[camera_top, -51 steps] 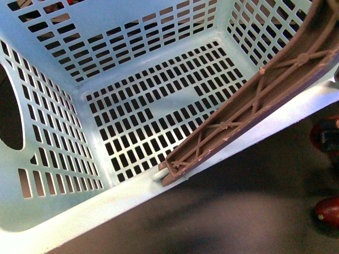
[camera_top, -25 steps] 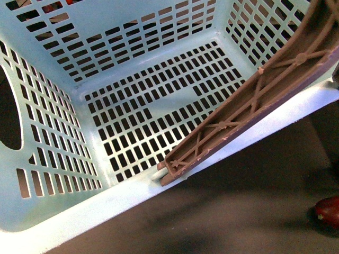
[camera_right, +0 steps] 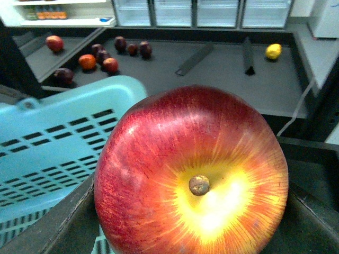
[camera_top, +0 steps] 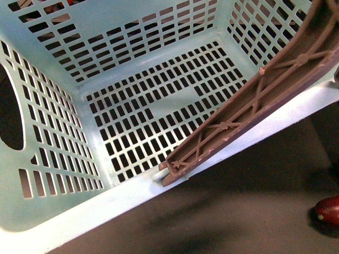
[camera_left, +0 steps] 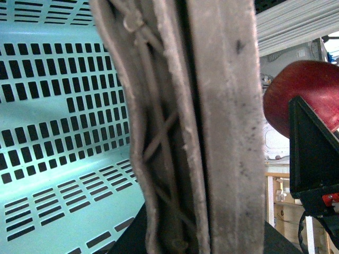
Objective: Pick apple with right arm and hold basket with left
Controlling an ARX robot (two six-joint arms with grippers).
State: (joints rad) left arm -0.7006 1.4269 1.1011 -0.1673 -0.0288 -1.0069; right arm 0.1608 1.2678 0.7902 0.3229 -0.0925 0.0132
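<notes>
near one basket [camera_top: 79,212], the right hand [camera_right: 185,226] grips one apple [camera_right: 175,137].

— Anything at four o'clock in the front view?
— A dark maroon fruit [camera_top: 328,210], on the dark counter [camera_top: 238,211].
— And farther off?
— The right wrist camera shows a lemon [camera_right: 273,51] on a grey shelf [camera_right: 212,74], well apart from a cluster of red and dark fruits [camera_right: 103,55].

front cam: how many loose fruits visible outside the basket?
1: a dark maroon fruit at the frame's lower right edge, on the dark surface right of the basket. Red glimpses through the far wall's slots may be more fruit; cannot tell.
</notes>
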